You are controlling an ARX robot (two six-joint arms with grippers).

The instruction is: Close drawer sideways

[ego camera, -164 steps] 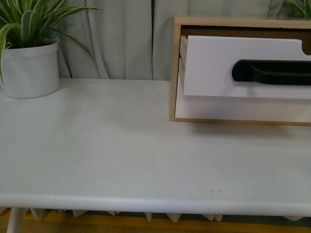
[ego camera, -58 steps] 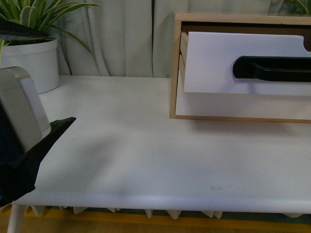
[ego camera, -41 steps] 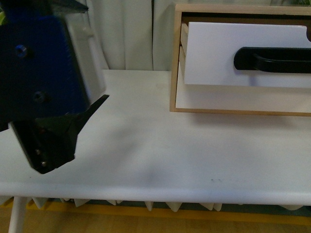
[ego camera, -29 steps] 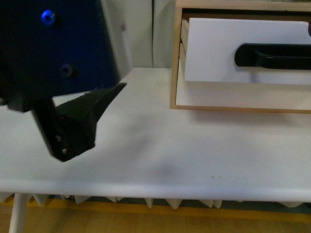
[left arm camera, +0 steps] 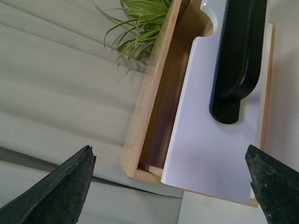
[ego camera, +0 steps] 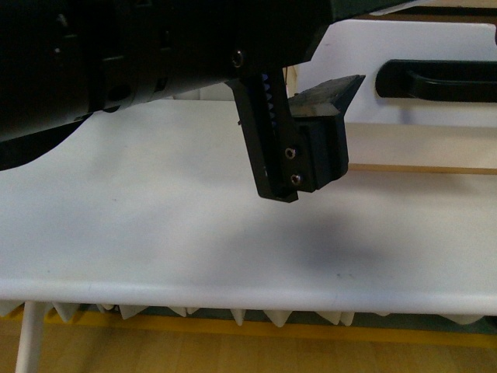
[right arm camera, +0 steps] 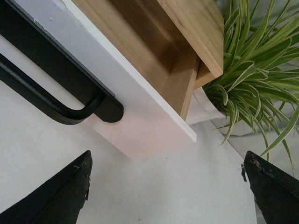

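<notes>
Obs., drawer (ego camera: 435, 39): the white front with black bar handle (ego camera: 443, 78) stands out from the light-wood cabinet (left arm camera: 149, 93) at the far right corner of the tabletop (ego camera: 155, 202). It is part open. In the left wrist view a dark gap shows between the front and the cabinet wall.

Handling (judgement): a stiff, flat panel, probably light and free on its runners. The painted face looks smooth, so a finger may skid on it. The handle is the surest hold. For a plain push, press flat on the white face near the handle's middle so the drawer does not rack. The cabinet may itself creep toward the far edge if shoved hard.

Left gripper (left arm camera: 168, 156): fingers spread wide and holding nothing. It faces the drawer's left end, and contact is not evident. In the front view one finger (ego camera: 299, 148) hangs above the tabletop before the cabinet's left side.

Right gripper (right arm camera: 168, 158): also spread wide and empty, facing the drawer's right end beside a spider plant (right arm camera: 252, 70).
</notes>
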